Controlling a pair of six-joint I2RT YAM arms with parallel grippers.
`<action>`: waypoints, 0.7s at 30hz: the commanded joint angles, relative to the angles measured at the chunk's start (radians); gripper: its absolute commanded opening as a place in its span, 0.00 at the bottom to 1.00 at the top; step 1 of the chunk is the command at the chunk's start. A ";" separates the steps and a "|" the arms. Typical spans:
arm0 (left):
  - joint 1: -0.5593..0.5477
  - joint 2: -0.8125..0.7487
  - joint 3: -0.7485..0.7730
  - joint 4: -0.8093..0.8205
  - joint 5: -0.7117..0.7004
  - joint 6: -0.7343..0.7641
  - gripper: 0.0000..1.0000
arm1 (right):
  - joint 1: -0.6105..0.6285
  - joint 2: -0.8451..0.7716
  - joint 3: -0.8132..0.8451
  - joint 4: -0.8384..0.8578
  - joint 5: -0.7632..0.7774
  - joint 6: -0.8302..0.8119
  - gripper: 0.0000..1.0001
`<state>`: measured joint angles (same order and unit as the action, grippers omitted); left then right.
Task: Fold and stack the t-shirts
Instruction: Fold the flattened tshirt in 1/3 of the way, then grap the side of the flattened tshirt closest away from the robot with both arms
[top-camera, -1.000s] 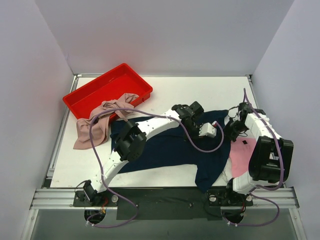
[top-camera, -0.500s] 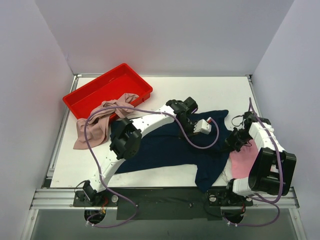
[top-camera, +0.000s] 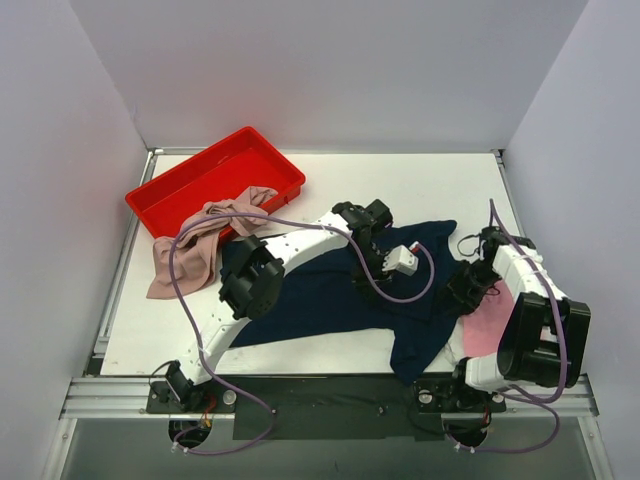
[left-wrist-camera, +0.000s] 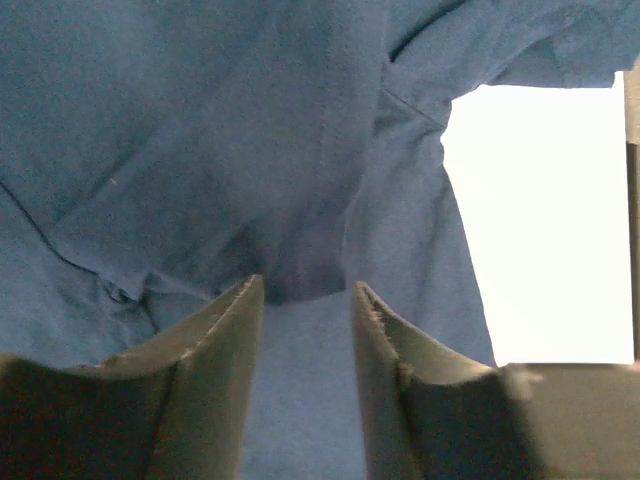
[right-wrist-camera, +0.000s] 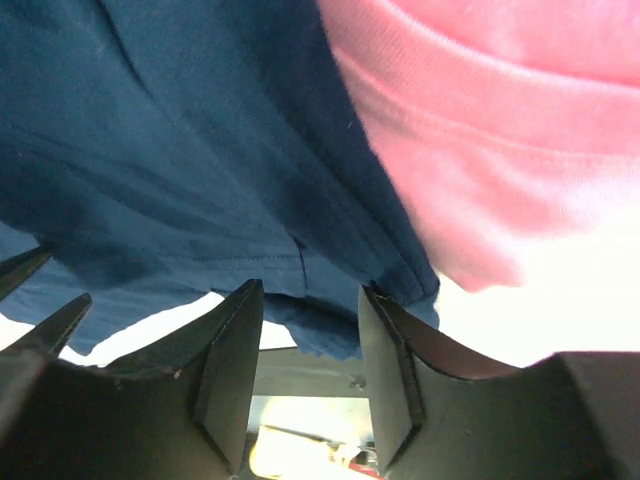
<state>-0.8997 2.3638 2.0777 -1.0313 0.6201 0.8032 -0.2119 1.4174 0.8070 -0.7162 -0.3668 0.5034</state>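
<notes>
- Navy fills the middle from overhead: the navy shirt (top-camera: 320, 295) lies spread and rumpled across the worktop (top-camera: 440, 185). As far as I can judge it is not folded, and one corner reaches the near edge.
- In the same view the pink shirt (top-camera: 487, 322) lies at the right, touching the navy one; which overlaps which I cannot tell. The beige-pink shirt (top-camera: 190, 250) spills in a heap over the near rim of the red tray (top-camera: 200, 175) onto the worktop at the left. There is no stack anywhere, so I'd say nearly all the task is left.
- Both arms crowd the navy shirt. The left arm (top-camera: 295, 245) reaches across it, and the right arm (top-camera: 520, 270) comes down at its right edge, beside the pink.
- Left wrist: the left fingers (left-wrist-camera: 215, 340) stand a narrow gap apart, with a ridge of navy cloth bunched at their tips. Whether they pinch it I cannot tell.
- Right wrist: the right fingers (right-wrist-camera: 230, 340) show the same narrow gap at the navy hem, with pink cloth just beside. I cannot tell whether they have hold of it.
- In the way, to my eye: the navy and pink shirts lie against each other, and the beige-pink shirt hangs on the tray's rim.
</notes>
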 joint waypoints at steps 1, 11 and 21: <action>0.008 -0.086 0.082 -0.151 0.053 0.027 0.54 | 0.077 -0.099 0.089 -0.144 0.162 -0.023 0.43; 0.058 -0.461 -0.305 -0.135 -0.132 -0.013 0.55 | 0.362 -0.354 -0.006 -0.344 0.200 0.150 0.49; 0.156 -0.892 -1.036 0.002 -0.457 -0.122 0.61 | 0.542 -0.382 -0.236 -0.260 0.138 0.345 0.55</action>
<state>-0.7925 1.5513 1.2110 -1.0985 0.3172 0.7307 0.3092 1.0286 0.6121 -0.9691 -0.2226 0.7536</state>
